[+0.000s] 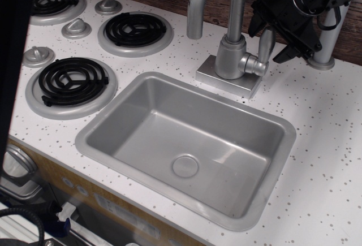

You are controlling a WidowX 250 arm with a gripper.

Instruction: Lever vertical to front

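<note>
The lever stands upright at 3 o'clock of the faucet. The gripper straddles its top, fingers spread, not touching it.

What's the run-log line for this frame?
lever: upright, not yet front | gripper: open, straddling lever top | contact: cannot tell | sink: empty

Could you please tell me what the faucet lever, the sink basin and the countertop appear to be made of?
Lever: likely silver-grey plastic, with a matte, dull sheen and no sharp reflections.
Sink basin: the same matte silver look, probably moulded plastic, with soft rounded corners.
Countertop: white with dark speckles, smooth; laminate or painted board, I cannot tell which.
</note>
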